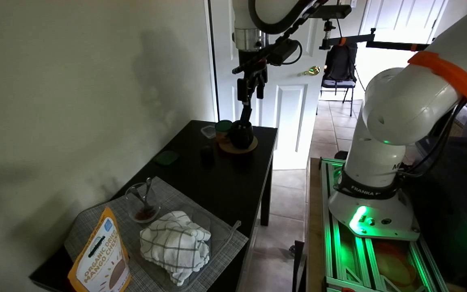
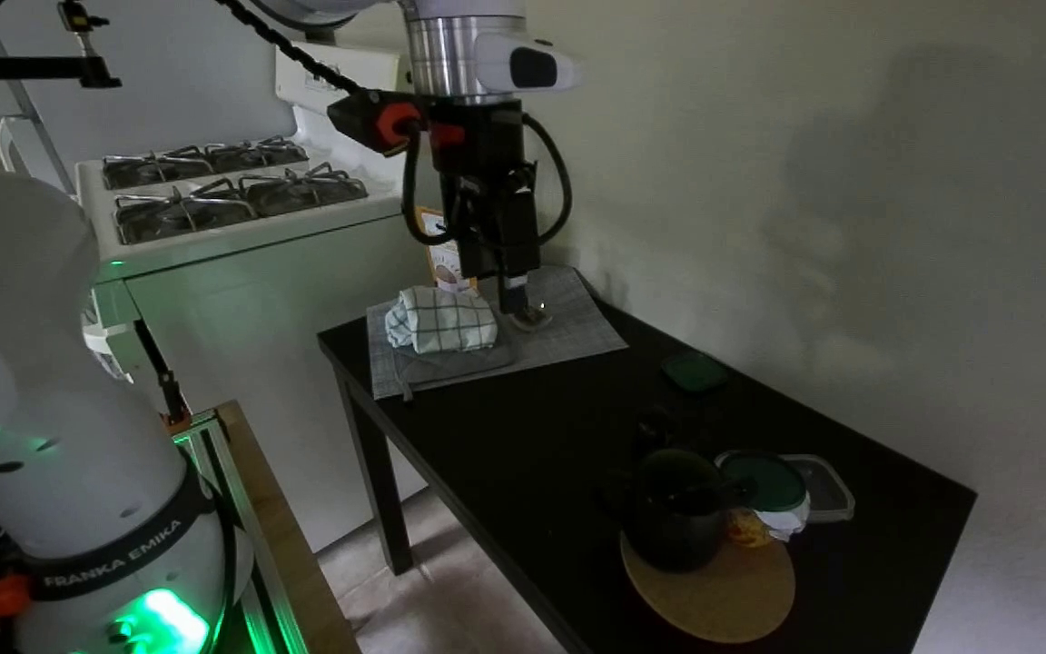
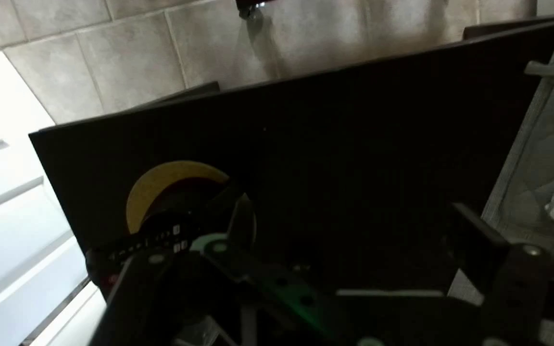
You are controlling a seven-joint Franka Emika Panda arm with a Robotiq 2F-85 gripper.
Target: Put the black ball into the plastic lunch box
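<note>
The black ball (image 1: 207,153) is a small dark lump on the black table, between the green lid and the black pot. It shows faintly in an exterior view (image 2: 657,427); in the wrist view it is too dark to make out surely. The plastic lunch box (image 1: 208,132) is a shallow clear container at the table's far corner by the wall, beside the green-topped jar; it also shows in an exterior view (image 2: 821,488). My gripper (image 1: 251,91) points down, high above the table, apart from both. In the wrist view its fingers (image 3: 358,226) are wide apart with nothing between them.
A black pot (image 2: 675,522) with a dark handle sticking out stands on a round tan board (image 2: 723,609). A green-topped jar (image 2: 764,481) touches its side. A green lid (image 2: 694,372) lies near the wall. A cloth (image 1: 176,243), glass bowl (image 1: 142,202) and mango bag (image 1: 106,259) occupy the grey mat.
</note>
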